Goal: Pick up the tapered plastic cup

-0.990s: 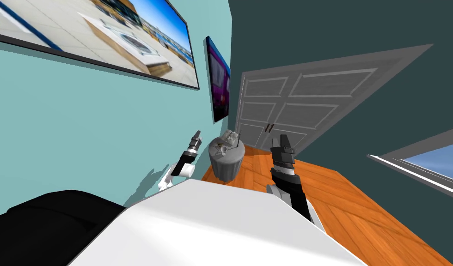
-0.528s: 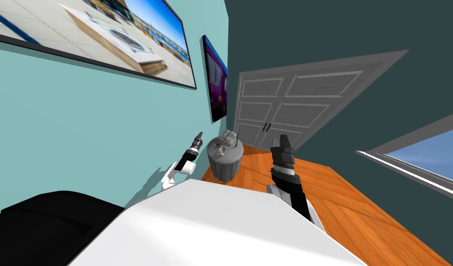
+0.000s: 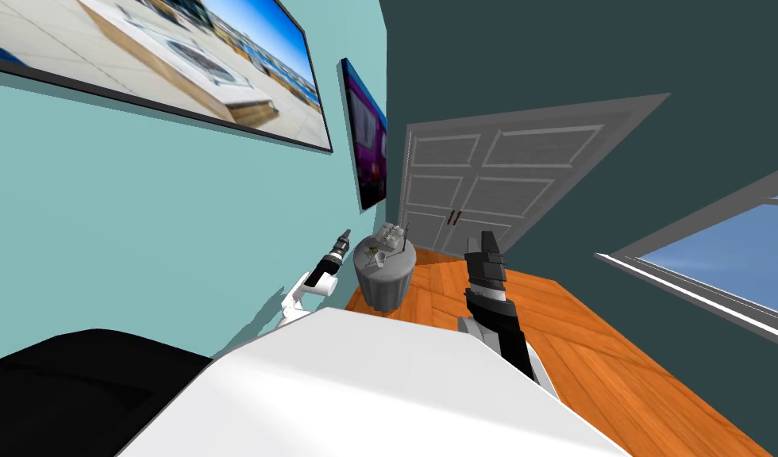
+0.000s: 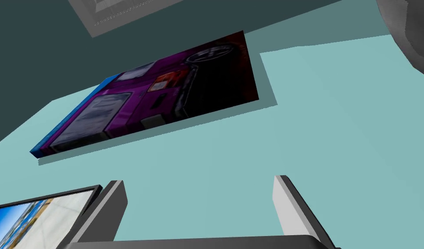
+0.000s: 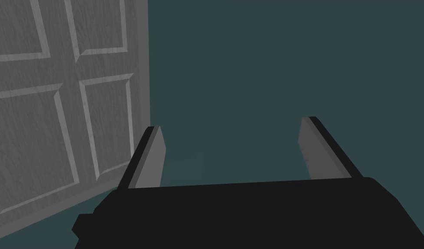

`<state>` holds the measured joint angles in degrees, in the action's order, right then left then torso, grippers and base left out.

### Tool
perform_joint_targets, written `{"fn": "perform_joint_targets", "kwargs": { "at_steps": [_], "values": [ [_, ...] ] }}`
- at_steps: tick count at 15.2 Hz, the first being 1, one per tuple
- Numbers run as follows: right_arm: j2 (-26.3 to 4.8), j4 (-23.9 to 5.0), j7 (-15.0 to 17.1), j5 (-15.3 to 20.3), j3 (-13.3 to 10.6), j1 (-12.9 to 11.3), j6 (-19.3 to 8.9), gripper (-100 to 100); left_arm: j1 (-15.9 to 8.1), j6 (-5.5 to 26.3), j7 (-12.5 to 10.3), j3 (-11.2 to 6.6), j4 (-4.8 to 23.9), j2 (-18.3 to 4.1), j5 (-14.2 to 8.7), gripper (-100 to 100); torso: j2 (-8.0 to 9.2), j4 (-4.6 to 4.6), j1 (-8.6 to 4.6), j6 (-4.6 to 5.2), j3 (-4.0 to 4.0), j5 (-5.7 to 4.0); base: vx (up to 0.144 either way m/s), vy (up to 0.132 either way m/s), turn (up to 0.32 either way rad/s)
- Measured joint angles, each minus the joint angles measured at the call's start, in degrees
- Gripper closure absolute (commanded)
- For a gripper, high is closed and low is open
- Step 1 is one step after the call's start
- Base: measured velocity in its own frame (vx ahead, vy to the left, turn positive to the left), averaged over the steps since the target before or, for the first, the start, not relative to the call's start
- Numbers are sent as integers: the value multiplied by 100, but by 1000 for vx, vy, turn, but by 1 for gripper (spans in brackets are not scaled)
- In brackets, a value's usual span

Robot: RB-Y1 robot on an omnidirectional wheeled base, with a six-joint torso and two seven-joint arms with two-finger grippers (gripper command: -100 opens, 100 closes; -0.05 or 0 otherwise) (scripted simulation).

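L tool [image 4: 199, 181], fingers wide apart

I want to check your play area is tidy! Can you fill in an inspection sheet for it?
Surface: round grey side table on orange wooden floor, beside the teal wall.
Job's things: small pale items on the tabletop; cup too small to pick out.
Clutter: thin dark upright item at the tabletop's right side.
Grippers: left gripper and right gripper, jaws open, both empty.
Cables: nothing seen.
Surroundings: grey panelled double door, large framed picture, purple picture, window.
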<state>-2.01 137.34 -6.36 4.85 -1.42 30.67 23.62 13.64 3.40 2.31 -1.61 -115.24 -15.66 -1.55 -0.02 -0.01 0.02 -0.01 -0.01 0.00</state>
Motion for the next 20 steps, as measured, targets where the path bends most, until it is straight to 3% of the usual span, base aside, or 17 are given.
{"fn": "perform_joint_targets", "kwargs": {
  "at_steps": [20],
  "values": [
    [0, 0, 0, 0, 0, 0, 0, 0, -1001, 2306, 148, 31, 964, -198, -209, -100, -1, 0, 0, 3, -1, 0, 1, 5, -85]
  ]
}}
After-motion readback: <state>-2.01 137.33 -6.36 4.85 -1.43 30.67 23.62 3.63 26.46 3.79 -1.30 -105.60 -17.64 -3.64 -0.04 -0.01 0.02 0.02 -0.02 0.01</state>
